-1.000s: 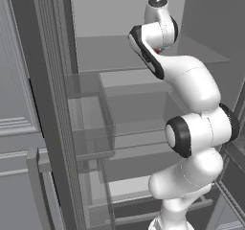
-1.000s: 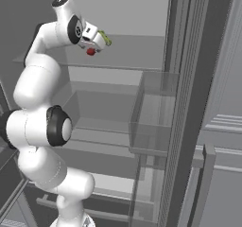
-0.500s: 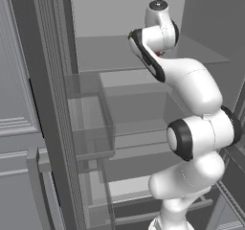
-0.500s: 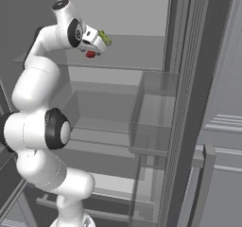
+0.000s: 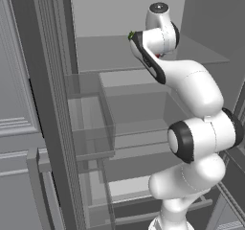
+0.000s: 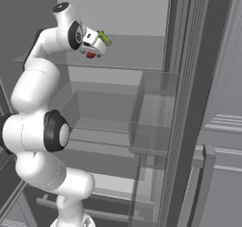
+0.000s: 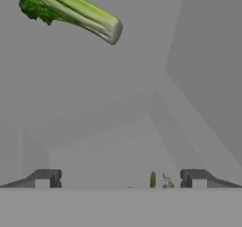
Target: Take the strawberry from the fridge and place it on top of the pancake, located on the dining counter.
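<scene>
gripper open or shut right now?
Open. In the hand view the gripper shows its two dark fingertips set wide apart, with nothing between them; the green vegetable lies across the top left of the view.

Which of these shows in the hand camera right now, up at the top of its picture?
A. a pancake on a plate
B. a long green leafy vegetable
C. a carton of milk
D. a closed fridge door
B: a long pale-green stalk with dark leafy end, the green vegetable, lies across the top left of the hand view, with the open hand below it inside the fridge.
</scene>
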Robot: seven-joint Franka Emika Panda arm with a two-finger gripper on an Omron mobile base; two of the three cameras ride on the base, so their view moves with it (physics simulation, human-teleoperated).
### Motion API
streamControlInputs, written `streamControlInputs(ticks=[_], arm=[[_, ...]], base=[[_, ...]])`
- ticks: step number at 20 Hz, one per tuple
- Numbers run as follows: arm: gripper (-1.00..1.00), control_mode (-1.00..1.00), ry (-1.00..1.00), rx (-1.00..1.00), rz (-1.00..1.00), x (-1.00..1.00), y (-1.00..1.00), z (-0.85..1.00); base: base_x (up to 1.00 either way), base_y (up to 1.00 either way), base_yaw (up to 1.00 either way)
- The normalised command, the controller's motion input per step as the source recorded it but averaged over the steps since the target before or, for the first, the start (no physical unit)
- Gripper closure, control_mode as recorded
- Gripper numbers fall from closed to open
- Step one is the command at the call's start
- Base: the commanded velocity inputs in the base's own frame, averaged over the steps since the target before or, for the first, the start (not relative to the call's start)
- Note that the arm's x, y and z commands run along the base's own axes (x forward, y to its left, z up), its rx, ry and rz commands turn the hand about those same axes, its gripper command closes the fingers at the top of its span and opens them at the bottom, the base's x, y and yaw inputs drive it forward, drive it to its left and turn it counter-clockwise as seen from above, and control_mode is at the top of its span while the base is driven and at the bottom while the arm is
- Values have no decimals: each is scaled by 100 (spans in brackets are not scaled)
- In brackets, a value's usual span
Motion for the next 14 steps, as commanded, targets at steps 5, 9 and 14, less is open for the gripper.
streamControlInputs(ticks=[5,9,14], arm=[[-100,-100,0,0,0,-1,0,-13],[100,-100,1,3,0,-13,-4,-30],[100,-100,0,7,-1,-51,-12,-36]], base=[[0,0,0],[0,0,0],[0,0,0]])
